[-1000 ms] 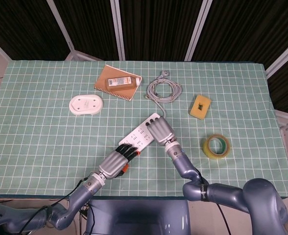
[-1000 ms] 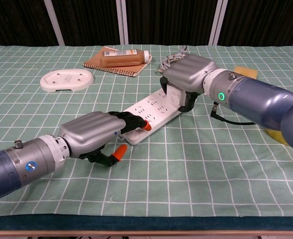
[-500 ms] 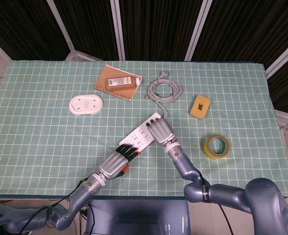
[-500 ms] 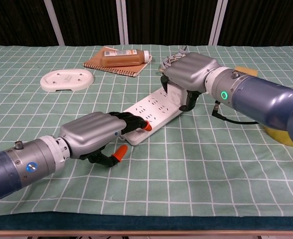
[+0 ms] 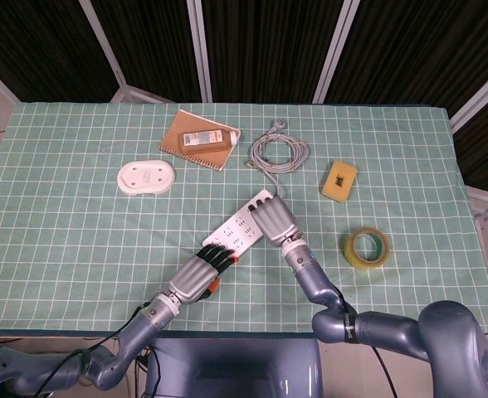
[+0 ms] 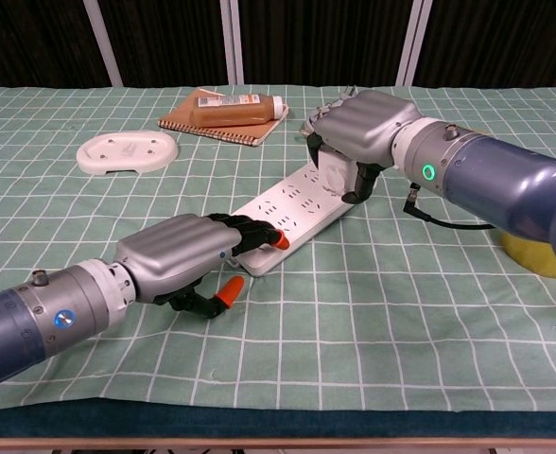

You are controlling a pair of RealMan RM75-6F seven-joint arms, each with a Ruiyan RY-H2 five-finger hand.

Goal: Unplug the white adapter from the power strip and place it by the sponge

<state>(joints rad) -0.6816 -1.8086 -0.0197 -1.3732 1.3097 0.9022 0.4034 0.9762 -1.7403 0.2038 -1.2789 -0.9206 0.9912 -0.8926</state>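
The white power strip (image 5: 237, 225) (image 6: 287, 213) lies slantwise at mid-table. My right hand (image 5: 273, 220) (image 6: 361, 128) covers its far end and grips the white adapter (image 6: 334, 175), which shows under the palm just above the strip; I cannot tell whether its prongs are out. The head view hides the adapter under this hand. My left hand (image 5: 201, 272) (image 6: 185, 255) presses its curled fingers on the strip's near end, with the thumb beside it on the cloth. The yellow sponge (image 5: 339, 181) lies to the right, beyond the strip.
A yellow tape roll (image 5: 367, 247) (image 6: 535, 255) lies right of my right arm. A coiled grey cable (image 5: 277, 152) is behind the strip. A notebook with a brown bottle (image 5: 201, 138) (image 6: 235, 111) and a white oval dish (image 5: 146, 177) (image 6: 127, 149) are at the back left.
My right hand has risen a little at the strip's far end, and the adapter now shows below its palm. The left hand has stayed on the near end.
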